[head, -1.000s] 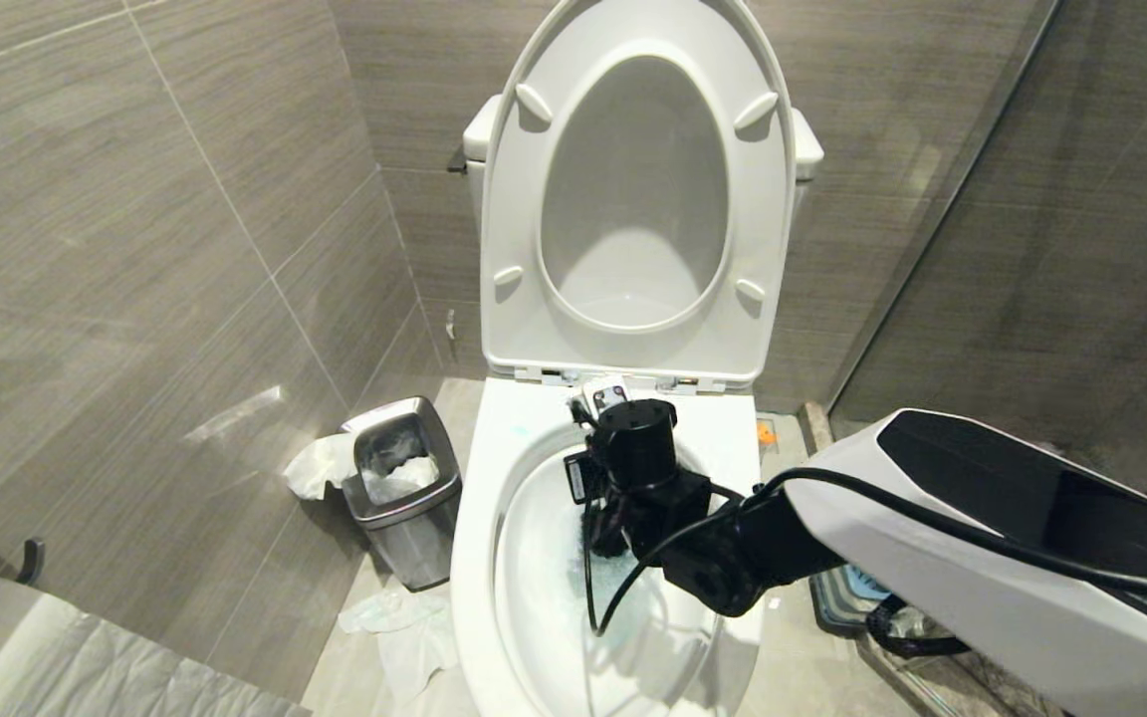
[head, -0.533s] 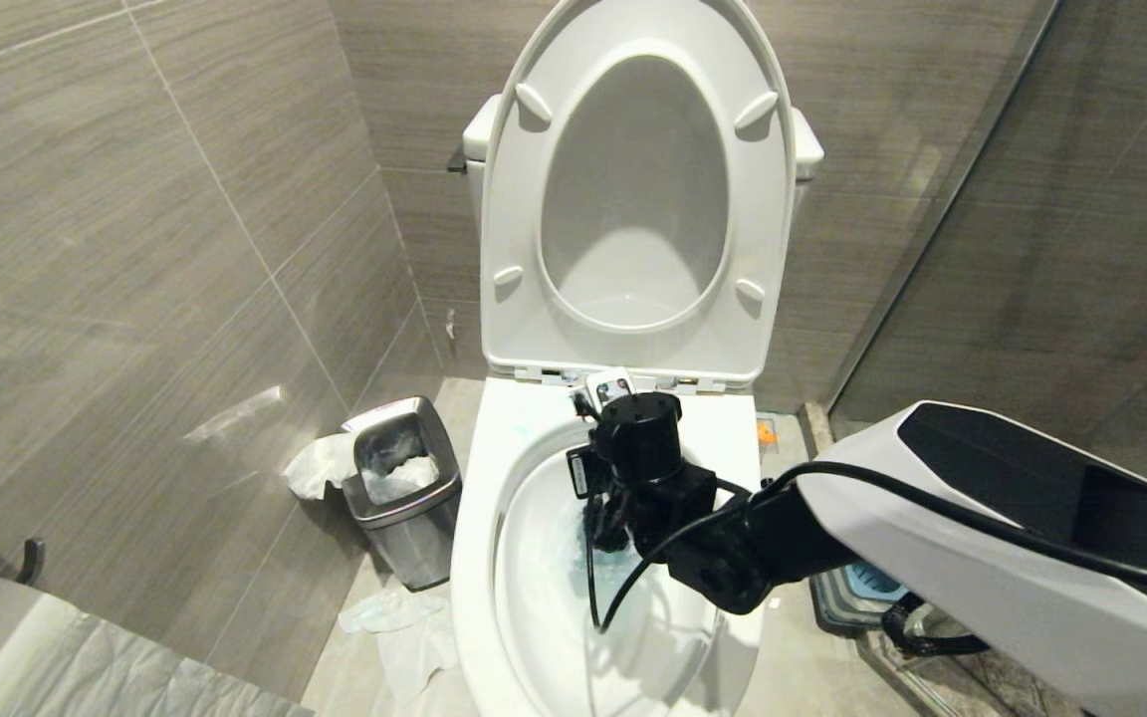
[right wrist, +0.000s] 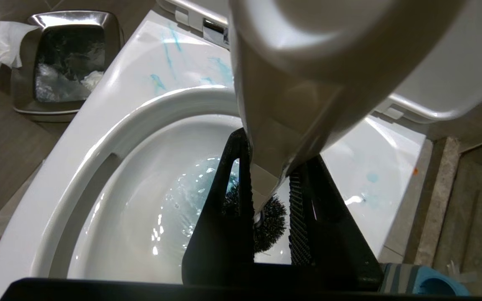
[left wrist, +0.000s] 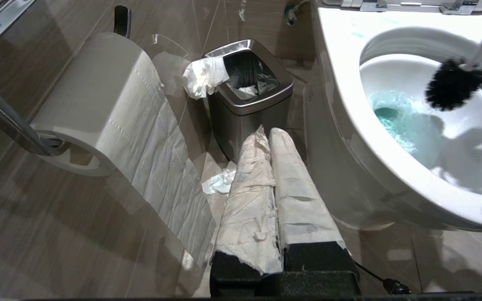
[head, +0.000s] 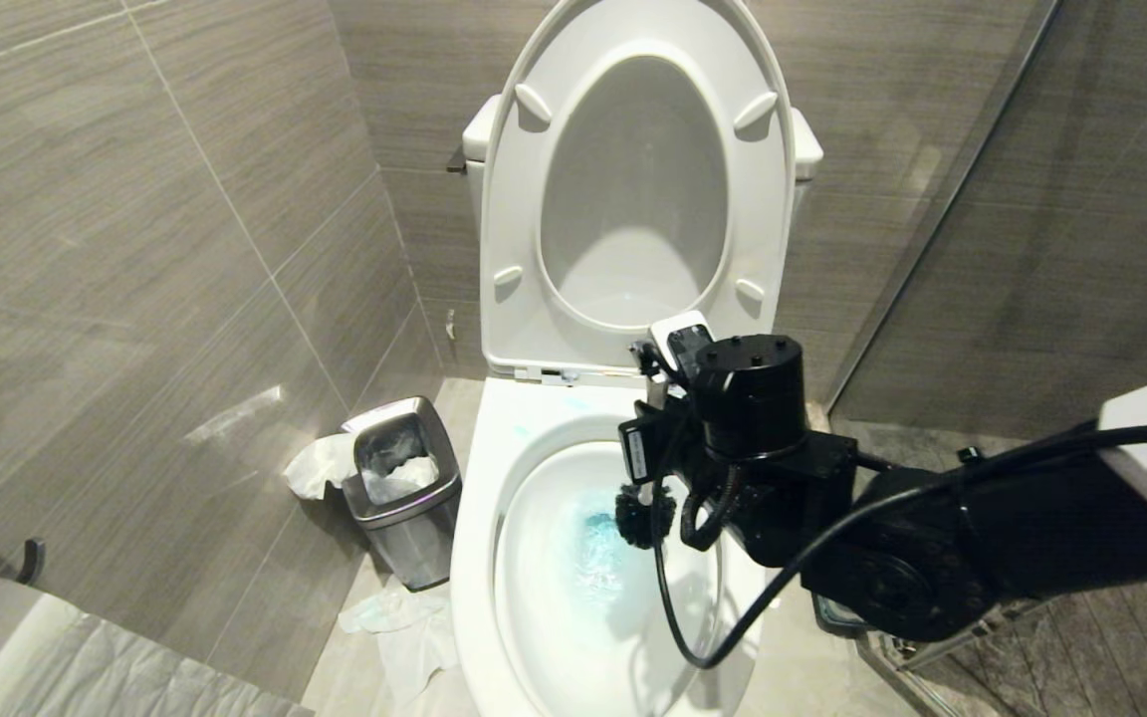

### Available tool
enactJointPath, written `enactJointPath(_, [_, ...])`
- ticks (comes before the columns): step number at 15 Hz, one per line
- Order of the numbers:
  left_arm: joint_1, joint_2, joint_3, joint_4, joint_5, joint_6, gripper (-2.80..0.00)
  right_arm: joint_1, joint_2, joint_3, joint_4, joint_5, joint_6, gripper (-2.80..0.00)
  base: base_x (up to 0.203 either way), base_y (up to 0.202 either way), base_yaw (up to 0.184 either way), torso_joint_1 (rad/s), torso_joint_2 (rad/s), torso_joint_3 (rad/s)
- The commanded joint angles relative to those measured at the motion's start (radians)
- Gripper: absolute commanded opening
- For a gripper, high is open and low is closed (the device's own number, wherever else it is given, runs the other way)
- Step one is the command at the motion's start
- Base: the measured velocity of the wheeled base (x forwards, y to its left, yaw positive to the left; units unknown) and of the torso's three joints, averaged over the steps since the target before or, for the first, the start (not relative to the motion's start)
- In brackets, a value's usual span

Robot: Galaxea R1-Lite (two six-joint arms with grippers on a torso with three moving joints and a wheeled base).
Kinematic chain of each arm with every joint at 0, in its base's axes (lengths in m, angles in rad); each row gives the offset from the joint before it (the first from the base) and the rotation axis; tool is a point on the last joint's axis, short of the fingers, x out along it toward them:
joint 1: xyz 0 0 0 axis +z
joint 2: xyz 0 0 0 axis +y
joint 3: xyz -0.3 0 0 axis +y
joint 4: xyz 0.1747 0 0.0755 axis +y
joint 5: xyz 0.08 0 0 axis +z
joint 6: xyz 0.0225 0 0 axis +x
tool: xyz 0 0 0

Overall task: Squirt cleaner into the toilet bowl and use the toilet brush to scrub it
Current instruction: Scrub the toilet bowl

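The right gripper [right wrist: 272, 209] pinches the pale translucent toilet brush [head: 645, 515], dark bristles above turquoise cleaner [head: 593, 548] inside the glossy white toilet bowl [head: 494, 468]; beside the bowl, the left gripper [left wrist: 269, 136] is pressed together near a steel waste bin [head: 404, 498].

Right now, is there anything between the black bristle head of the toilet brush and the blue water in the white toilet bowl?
Nothing visible. The right hand holds the pale-handled, black-bristled toilet brush above the turquoise water inside the white ceramic toilet bowl. The seat and lid stand raised, so only open air lies beneath.
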Motion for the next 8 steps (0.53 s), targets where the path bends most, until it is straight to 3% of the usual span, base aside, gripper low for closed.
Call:
enactJointPath(1, [0.000,0.000,0.002,0.000,0.000,0.000,-2.80,0.015,-0.099,0.073,-0.002,0.011,0.001,-2.80,0.000,0.000,0.000,0.000,0.00,0.000])
enactJointPath(8, [0.000,0.000,0.002,0.000,0.000,0.000,-2.80,0.042,0.033,0.059,-0.079,0.049,0.017,-2.80,0.000,0.000,0.000,0.000,0.00,0.000])
